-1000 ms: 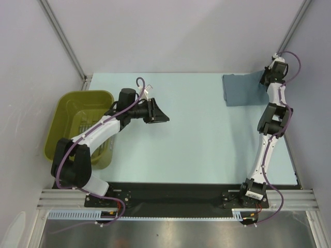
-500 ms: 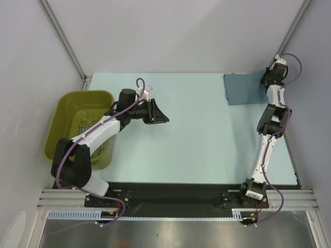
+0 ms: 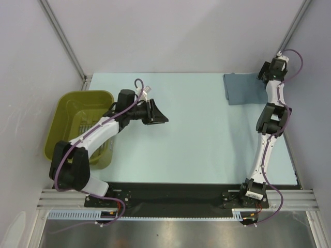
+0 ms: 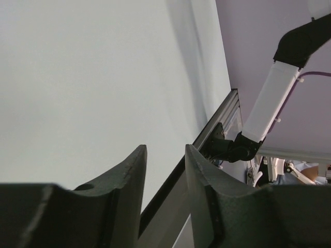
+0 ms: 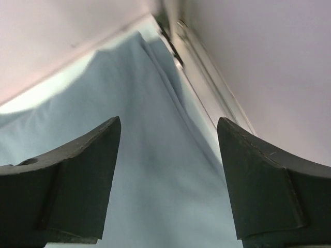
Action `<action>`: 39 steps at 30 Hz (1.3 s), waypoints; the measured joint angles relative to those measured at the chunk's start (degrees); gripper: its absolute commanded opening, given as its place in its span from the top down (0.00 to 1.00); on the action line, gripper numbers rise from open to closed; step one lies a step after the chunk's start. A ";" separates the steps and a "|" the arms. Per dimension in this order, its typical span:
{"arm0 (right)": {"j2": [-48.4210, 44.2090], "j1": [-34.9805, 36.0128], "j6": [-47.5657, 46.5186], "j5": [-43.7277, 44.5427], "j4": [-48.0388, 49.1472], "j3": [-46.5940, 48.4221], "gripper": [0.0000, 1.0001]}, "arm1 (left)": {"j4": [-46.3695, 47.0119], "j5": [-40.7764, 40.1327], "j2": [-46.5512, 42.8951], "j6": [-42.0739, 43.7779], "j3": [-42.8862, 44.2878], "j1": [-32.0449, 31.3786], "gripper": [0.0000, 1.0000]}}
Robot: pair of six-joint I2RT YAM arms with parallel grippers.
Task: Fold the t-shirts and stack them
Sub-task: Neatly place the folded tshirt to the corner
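Observation:
One folded slate blue-grey t-shirt (image 3: 243, 89) lies flat at the table's far right corner. My right gripper (image 3: 263, 76) hovers at its right edge, against the far wall. In the right wrist view this gripper (image 5: 168, 122) stands wide open, with the t-shirt (image 5: 155, 175) lying flat below the gap and nothing between the fingers. My left gripper (image 3: 160, 118) hangs above the bare table left of centre. The left wrist view shows its jaws (image 4: 165, 150) partly apart and empty, with tabletop, a frame rail, the side wall and the right arm beyond them.
An olive basket (image 3: 66, 99) stands at the table's left edge beside the left arm. A metal frame rail (image 5: 207, 88) runs along the table edge just right of the shirt. Grey walls close the back and both sides.
The right gripper has opened from shut and let go of the t-shirt, and its wrist has shifted slightly toward the back. The left jaws have parted a little more.

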 measured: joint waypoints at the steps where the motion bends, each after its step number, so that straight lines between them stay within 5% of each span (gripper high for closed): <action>1: -1.66 0.37 0.09 1.68 -2.14 -0.87 0.19 | 0.04 -0.26 -0.57 -0.24 -0.26 0.00 0.55; 9: -24.96 9.77 7.37 5.35 -14.80 -10.78 0.18 | 2.95 -1.09 -6.56 -4.70 -4.04 0.00 0.56; 18: -57.20 25.11 23.19 -15.06 -9.40 -51.98 0.15 | 9.77 -1.55 -22.73 -15.15 -21.62 -0.20 0.53; 24: -82.16 20.68 37.62 -27.21 -3.78 -89.24 0.11 | 14.25 -2.32 -35.80 -21.20 -34.58 -0.26 0.45; 27: -97.92 19.32 43.36 -31.10 -2.84 -104.02 0.01 | 17.29 -2.97 -43.04 -25.00 -41.97 -0.26 0.44; 33: -124.32 20.63 48.09 -34.53 -9.97 -119.01 0.00 | 25.77 -3.61 -59.14 -36.35 -55.67 -0.26 0.33; 39: -145.20 20.63 49.59 -34.16 -26.40 -122.70 0.00 | 30.21 -4.52 -76.70 -43.45 -56.13 -0.35 0.17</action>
